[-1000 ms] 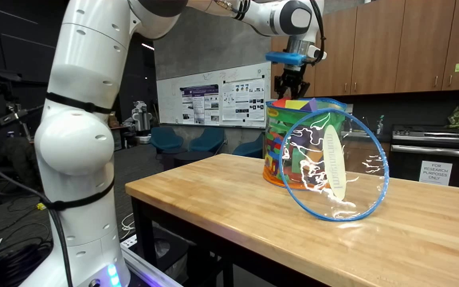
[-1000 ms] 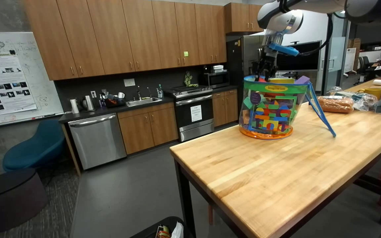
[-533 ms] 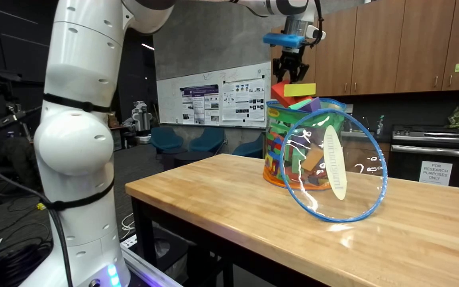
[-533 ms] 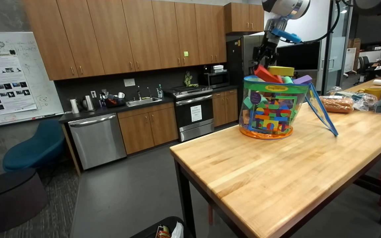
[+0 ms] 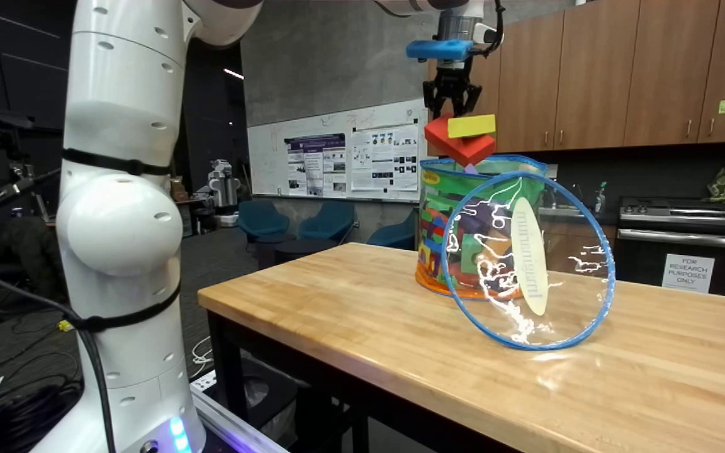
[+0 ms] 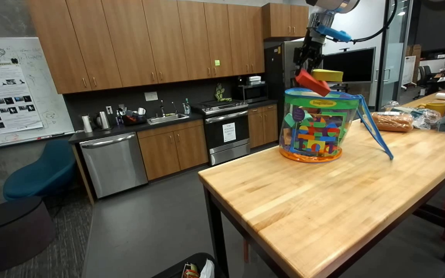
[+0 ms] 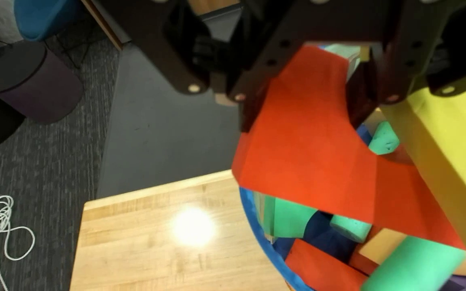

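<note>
In the wrist view my gripper [image 7: 302, 119] is shut on one leg of a red arched block [image 7: 318, 169], one finger at each side of that leg. In both exterior views the red block [image 5: 460, 145] hangs tilted above the open top of a clear bin [image 6: 319, 127]. A yellow block [image 5: 471, 126] leans on the red block beside my right-hand finger; in the wrist view this yellow block [image 7: 451, 141] fills the right edge. Whether the finger also presses on it I cannot tell. Inside the bin lie several blocks, among them a green cylinder [image 7: 417, 264] and a red block [image 7: 322, 266].
The bin's blue-rimmed round clear lid [image 5: 529, 261] leans from its rim down to the wooden table [image 5: 337, 302]. Bread in a bag [image 6: 392, 121] and a yellow mug [image 6: 435, 107] stand farther along the table. Wall cabinets [image 6: 149, 38] rise behind.
My gripper has risen out of the bin, lifting the red block with the yellow one on it. A purple block and a green piece that showed above the rim have dropped lower.
</note>
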Controlling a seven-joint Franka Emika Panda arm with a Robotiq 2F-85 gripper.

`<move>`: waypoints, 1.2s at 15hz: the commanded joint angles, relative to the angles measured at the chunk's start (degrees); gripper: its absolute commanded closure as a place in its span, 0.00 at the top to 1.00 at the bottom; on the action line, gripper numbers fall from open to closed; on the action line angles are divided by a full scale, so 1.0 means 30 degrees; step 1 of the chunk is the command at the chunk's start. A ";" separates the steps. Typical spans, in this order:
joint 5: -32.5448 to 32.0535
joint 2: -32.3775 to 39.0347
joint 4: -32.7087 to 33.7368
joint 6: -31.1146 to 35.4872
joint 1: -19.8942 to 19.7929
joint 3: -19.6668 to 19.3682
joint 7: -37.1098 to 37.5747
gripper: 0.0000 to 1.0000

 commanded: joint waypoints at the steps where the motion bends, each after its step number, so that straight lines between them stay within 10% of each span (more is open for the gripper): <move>1: -0.1671 -0.1326 -0.1271 0.0987 0.0724 0.0194 -0.0514 0.28; 18: -0.3223 -1.0958 -1.3762 0.3430 0.4249 0.1817 -0.3303 0.28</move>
